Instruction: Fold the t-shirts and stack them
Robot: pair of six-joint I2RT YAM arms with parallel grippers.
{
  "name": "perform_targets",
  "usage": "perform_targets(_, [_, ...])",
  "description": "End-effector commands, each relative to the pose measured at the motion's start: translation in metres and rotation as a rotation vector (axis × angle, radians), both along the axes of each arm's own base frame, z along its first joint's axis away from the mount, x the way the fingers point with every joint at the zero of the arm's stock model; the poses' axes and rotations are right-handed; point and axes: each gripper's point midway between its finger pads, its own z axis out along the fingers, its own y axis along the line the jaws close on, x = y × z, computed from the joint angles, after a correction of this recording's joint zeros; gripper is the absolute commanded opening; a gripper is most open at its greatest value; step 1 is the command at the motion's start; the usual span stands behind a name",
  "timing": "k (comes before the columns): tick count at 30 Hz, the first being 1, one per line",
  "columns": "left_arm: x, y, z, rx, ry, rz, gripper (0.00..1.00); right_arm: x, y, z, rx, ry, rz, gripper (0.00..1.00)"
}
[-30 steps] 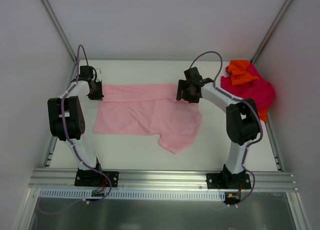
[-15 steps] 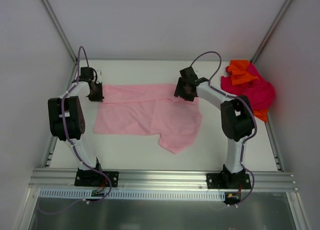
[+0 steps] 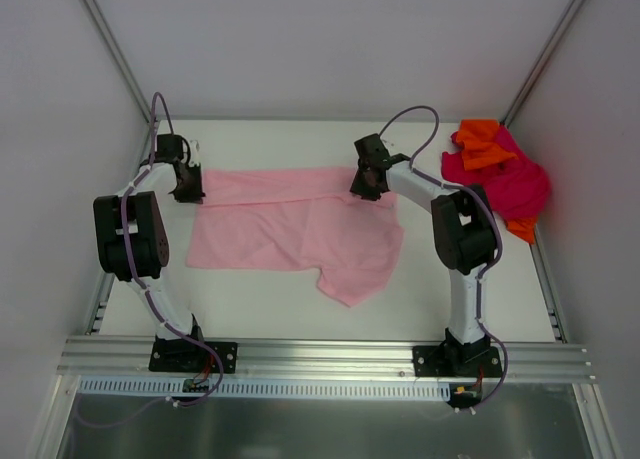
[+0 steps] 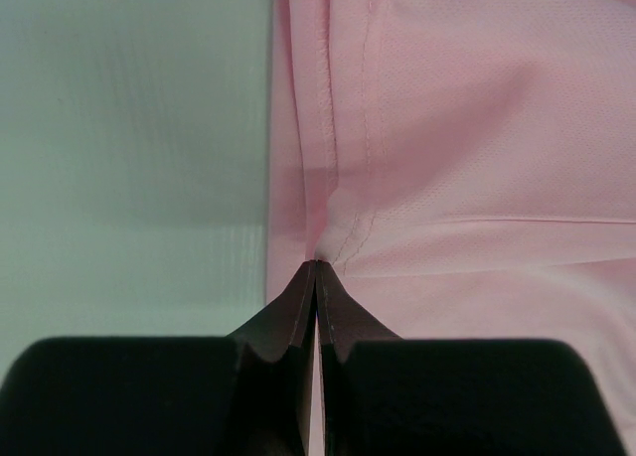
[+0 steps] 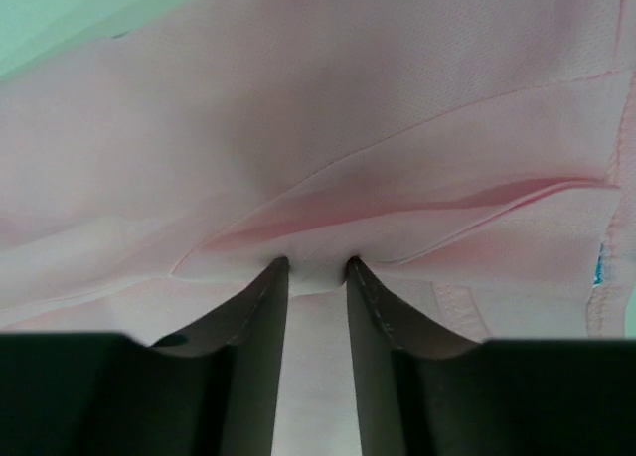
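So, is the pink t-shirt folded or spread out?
Spread out: the pink t-shirt lies mostly flat on the table; only a strip along its far edge looks doubled over.

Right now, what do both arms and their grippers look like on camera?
The left arm and right arm have white links with bulky black joint housings, and a thin purple cable loops over each. The left gripper and right gripper are black, tapering to narrow tips.

At upper right, the magenta-red t-shirt [image 3: 510, 184] is covering much of the orange t-shirt [image 3: 478, 144]; the pink t-shirt [image 4: 477, 128] is running past both wrist views' edges, its corner disappearing inside the left gripper [image 4: 316, 269].
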Motion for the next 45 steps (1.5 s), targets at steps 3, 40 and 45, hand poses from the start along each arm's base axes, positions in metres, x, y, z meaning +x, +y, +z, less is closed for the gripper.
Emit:
perform_targets(3, [0.009, 0.002, 0.01, -0.012, -0.041, -0.012, 0.0, 0.012, 0.002, 0.017, -0.008, -0.051, -0.04, 0.18])
perform_targets(40, [-0.007, 0.014, 0.035, 0.018, -0.02, 0.073, 0.52, -0.063, 0.005, 0.044, -0.059, 0.056, 0.218, 0.86])
perform_targets(45, [0.009, 0.02, 0.087, 0.038, -0.153, 0.124, 0.79, -0.05, 0.0, 0.112, -0.111, -0.093, 0.379, 0.93])
